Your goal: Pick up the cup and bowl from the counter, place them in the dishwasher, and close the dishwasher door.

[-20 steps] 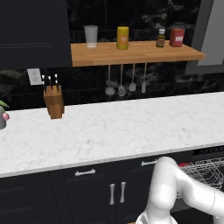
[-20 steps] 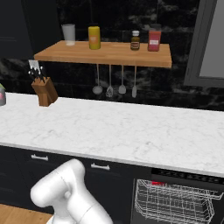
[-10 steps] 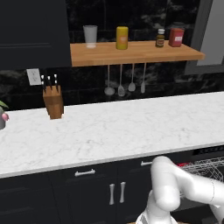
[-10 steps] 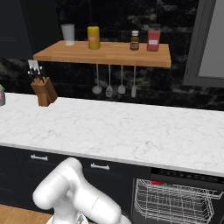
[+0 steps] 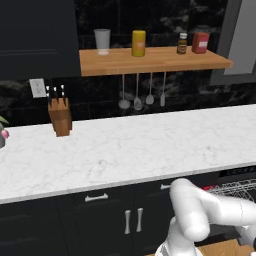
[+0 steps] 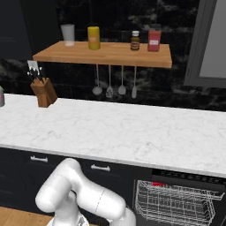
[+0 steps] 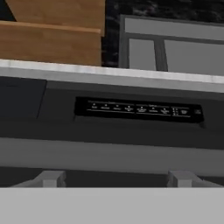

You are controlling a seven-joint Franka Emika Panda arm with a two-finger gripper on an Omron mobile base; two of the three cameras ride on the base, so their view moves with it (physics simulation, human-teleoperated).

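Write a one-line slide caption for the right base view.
Arm reaching low toward the open dishwasher, wire rack exposed beneath the marble counter.

Knife block [image 5: 60,116] stands on the counter [image 5: 150,145] at left; shelf [image 5: 150,59] above; dishwasher [image 6: 178,203] rack below at right.

The counter [image 5: 150,145] is white with grey veins; the shelf [image 5: 150,60] is brown wood; the dishwasher [image 6: 178,205] rack is light grey.
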